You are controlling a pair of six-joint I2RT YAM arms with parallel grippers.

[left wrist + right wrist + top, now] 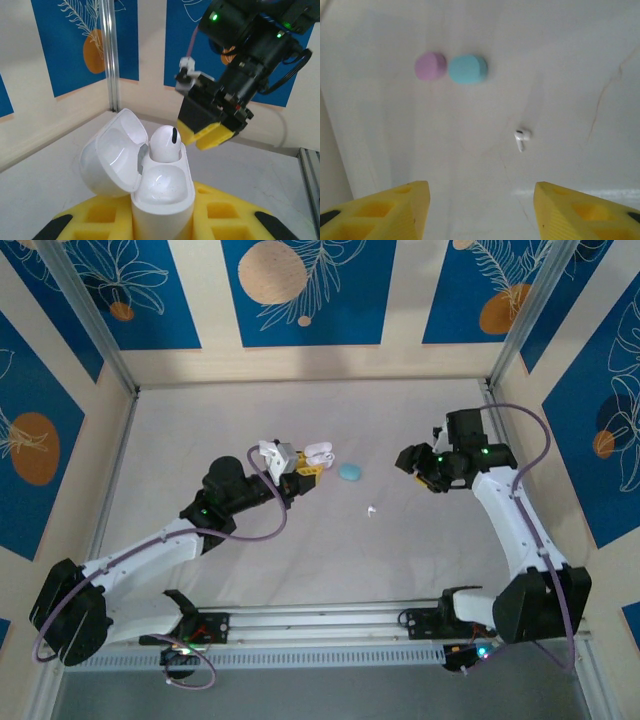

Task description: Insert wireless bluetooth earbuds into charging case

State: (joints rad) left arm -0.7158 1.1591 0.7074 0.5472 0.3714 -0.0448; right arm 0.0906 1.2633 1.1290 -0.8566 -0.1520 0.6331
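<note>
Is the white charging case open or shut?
Open: the white case has its lid swung back, one white earbud seated inside.

White glossy plastic earbud sits in open white plastic charging case; teal rounded plastic case lies at its 4 o'clock (seen from above), second white plastic earbud farther, at 5 o'clock

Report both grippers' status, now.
Left gripper: closed on the open white charging case, one earbud seated in it.
Right gripper: open, holding nothing.
</note>
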